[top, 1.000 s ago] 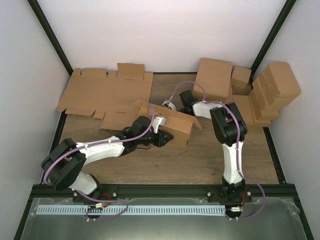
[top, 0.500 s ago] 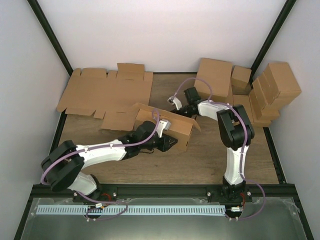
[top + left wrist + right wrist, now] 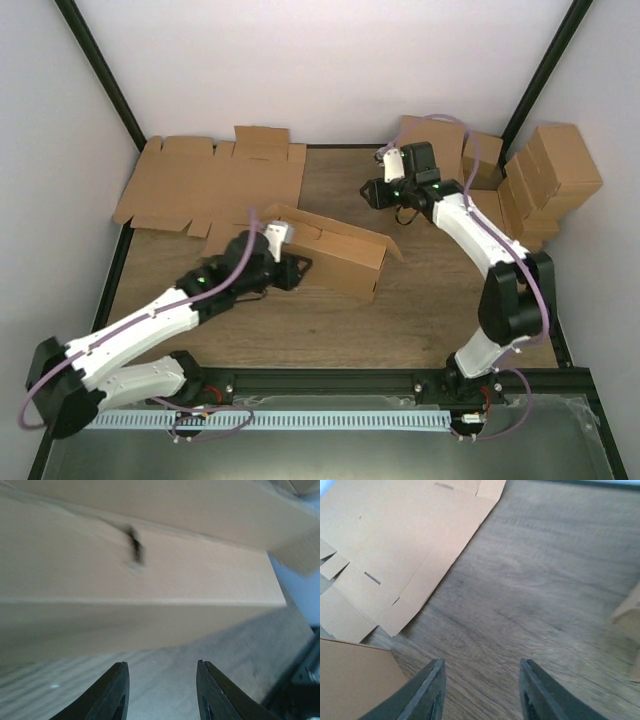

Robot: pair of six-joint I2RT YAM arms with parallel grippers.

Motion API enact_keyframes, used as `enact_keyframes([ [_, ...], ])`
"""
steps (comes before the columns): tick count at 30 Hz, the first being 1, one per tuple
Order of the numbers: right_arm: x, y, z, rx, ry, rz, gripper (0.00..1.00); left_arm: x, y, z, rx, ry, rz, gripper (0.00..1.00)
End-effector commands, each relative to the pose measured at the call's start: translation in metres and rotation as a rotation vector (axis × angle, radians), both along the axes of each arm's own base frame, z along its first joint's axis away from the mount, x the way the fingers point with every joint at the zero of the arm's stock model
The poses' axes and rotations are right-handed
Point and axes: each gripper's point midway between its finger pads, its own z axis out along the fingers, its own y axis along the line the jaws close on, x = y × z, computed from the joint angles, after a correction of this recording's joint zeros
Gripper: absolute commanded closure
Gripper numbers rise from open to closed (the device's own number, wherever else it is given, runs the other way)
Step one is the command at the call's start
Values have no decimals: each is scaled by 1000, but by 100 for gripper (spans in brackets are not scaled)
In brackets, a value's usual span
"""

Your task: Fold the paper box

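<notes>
on the table (image 3: 420,300), open paper box (image 3: 340,255)

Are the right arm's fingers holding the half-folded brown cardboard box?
No, the open right fingers hover over the wooden table, apart from the brown cardboard box.

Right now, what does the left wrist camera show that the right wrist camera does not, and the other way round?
Only the left wrist view: the long side wall of the plain brown cardboard paper box, very close, with a small dark slot in the top face above it, just beyond the open left gripper. Only the right wrist view: the flat brown cardboard blanks lying on the wooden table, beyond the open right gripper. Both: bare wood of that table between open, empty fingers.
</notes>
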Motion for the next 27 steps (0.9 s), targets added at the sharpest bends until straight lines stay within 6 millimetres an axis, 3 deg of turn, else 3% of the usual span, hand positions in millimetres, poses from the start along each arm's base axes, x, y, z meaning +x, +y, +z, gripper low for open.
enact_keyframes([
  [1, -15, -29, 47, 10, -37, -189, 55, 19, 63, 26, 95, -20, 148, 60],
  [4, -37, -37, 65, 48, -49, -244, 53, 31, 91, 44, 106, -45, 197, 56],
  [7, -62, -38, 73, 61, -48, -271, 49, 44, 106, 46, 157, -48, 224, 52],
  [10, -89, -35, 73, 62, -39, -272, 43, 58, 121, 50, 193, -58, 265, 32],
  [12, -107, -37, 72, 88, -30, -276, 34, 65, 126, 55, 193, -80, 280, 19],
  [14, -124, -42, 64, 114, -5, -293, 27, 72, 130, 57, 201, -90, 291, 14],
  [16, -139, -45, 61, 152, -1, -292, 11, 77, 128, 57, 202, -105, 273, 10],
  [18, -153, -46, 62, 182, -5, -278, 2, 79, 123, 56, 199, -126, 244, 10],
  [22, -173, -49, 55, 200, 25, -258, 5, 86, 117, 50, 217, -144, 205, 12],
  [27, -179, -48, 35, 204, 104, -276, 9, 103, 114, 44, 246, -145, 220, 17],
])
